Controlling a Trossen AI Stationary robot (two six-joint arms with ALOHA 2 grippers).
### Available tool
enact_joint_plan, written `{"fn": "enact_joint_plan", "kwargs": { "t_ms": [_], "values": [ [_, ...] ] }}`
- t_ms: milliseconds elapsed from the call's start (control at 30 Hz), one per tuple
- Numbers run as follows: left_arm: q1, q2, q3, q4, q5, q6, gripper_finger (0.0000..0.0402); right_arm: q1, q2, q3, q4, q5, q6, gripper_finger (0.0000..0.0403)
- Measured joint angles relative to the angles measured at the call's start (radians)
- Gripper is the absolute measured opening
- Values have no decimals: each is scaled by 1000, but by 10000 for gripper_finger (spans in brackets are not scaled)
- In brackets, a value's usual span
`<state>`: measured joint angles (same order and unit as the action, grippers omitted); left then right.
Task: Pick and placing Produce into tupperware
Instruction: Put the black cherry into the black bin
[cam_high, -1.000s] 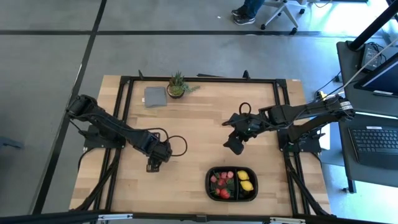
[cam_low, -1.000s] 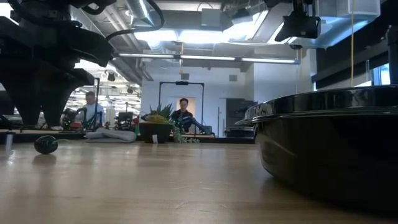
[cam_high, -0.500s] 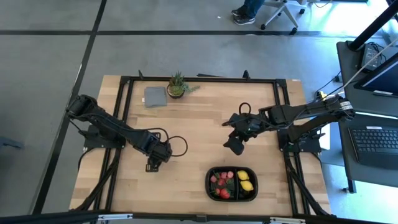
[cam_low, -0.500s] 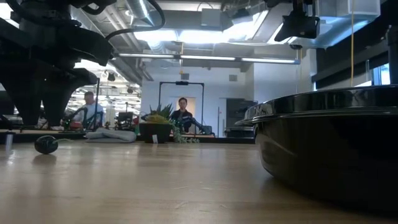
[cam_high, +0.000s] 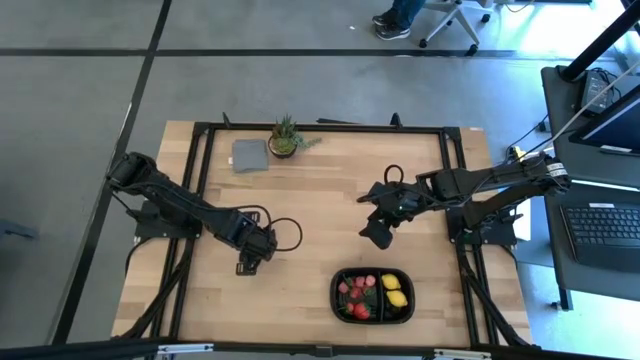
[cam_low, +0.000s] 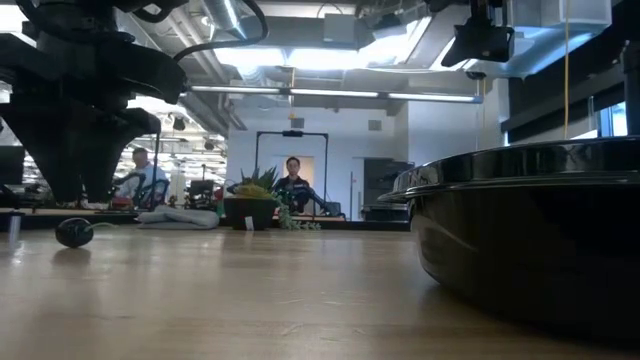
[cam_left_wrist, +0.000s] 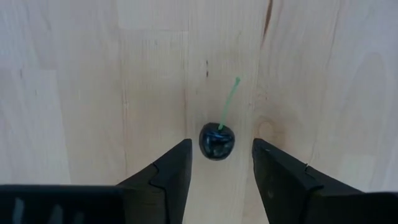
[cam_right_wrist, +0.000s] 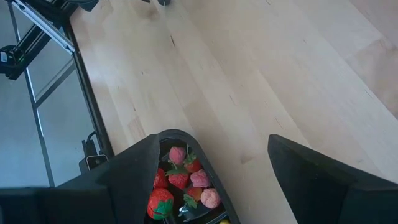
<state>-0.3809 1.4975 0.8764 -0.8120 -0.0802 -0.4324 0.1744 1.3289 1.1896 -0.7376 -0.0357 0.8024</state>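
Observation:
A dark cherry (cam_left_wrist: 217, 141) with a green stem (cam_left_wrist: 229, 102) lies on the wooden table; it also shows in the low view (cam_low: 73, 232). My left gripper (cam_left_wrist: 219, 149) is open and points down over it, one finger on either side, touching nothing; in the high view (cam_high: 250, 262) it is left of the table's middle. The black tupperware tray (cam_high: 373, 295) sits near the front edge and holds red strawberries (cam_right_wrist: 169, 180), pink bits (cam_right_wrist: 202, 179) and yellow lemons (cam_high: 395, 290). My right gripper (cam_high: 378, 235) is open and empty, above the table behind the tray.
A green potted plant (cam_high: 285, 137) and a flat grey cloth (cam_high: 248, 155) sit at the table's far edge. A black frame (cam_high: 200, 180) runs round the table. Bare wood lies between the cherry and the tray (cam_low: 530, 230). People show in the room beyond.
My left gripper has shifted a little over the cherry, as the low view shows. The cherry and the tray have stayed where they were.

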Motion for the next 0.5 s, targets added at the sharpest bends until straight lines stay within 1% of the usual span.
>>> {"fn": "enact_joint_plan", "kwargs": {
  "t_ms": [267,500],
  "values": [
    [0,4,0,1,-4,20,166,0,0,0,0,0,-1,303],
    [1,80,0,3,12,40,166,0,0,0,0,14,-4,303]
  ]
}}
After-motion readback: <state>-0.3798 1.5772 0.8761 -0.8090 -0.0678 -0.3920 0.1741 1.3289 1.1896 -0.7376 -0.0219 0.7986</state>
